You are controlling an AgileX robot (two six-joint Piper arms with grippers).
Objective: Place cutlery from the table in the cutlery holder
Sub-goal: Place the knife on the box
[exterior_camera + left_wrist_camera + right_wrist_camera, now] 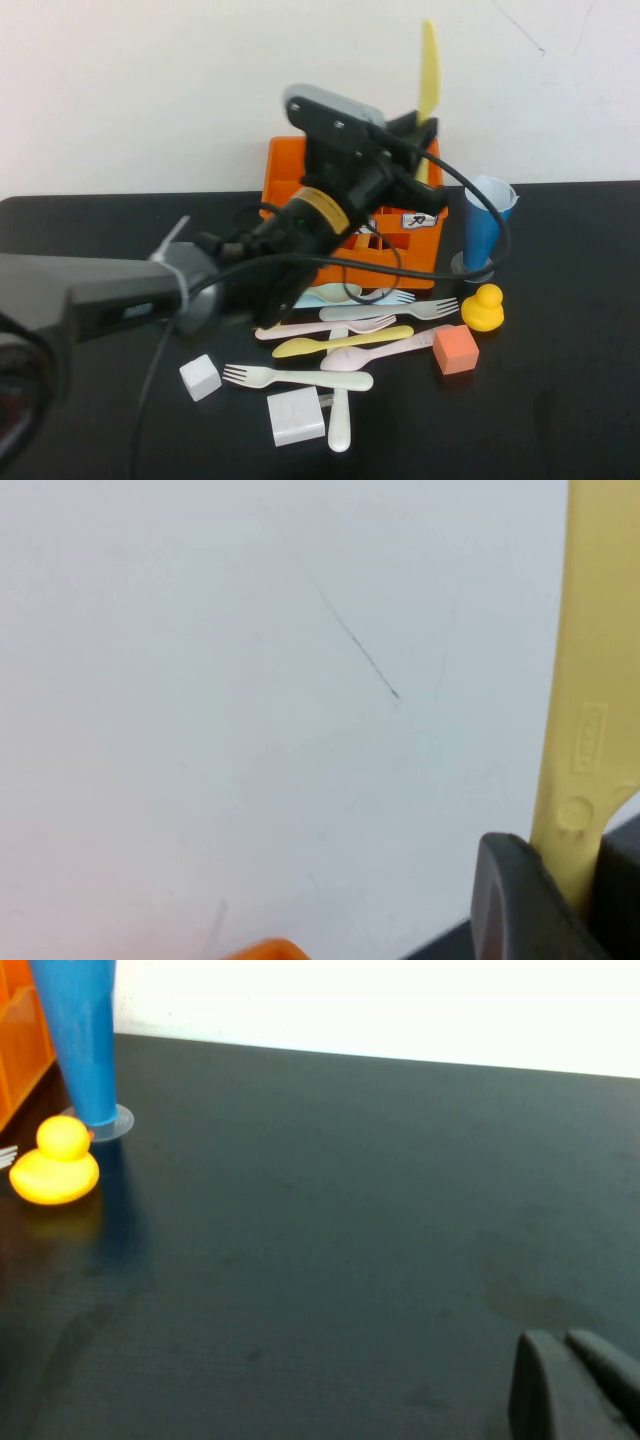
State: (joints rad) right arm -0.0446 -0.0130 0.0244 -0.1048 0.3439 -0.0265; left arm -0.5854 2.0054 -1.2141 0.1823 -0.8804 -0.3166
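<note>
The left gripper (422, 125) pinches a yellow knife (429, 62) upright over the orange crate (400, 262) at twelve o'clock, while roughly eight pieces of cutlery (345, 340) wait on the table (560, 400) (right gripper (570, 1385) pressed together, parked low over the table's right side).

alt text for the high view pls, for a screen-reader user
The left gripper, above the orange cutlery holder, is shut on an upright yellow knife. Pastel cutlery, blocks and a yellow duck lie on the black table before it, a blue cup beside it; the right gripper is out of view.
</note>
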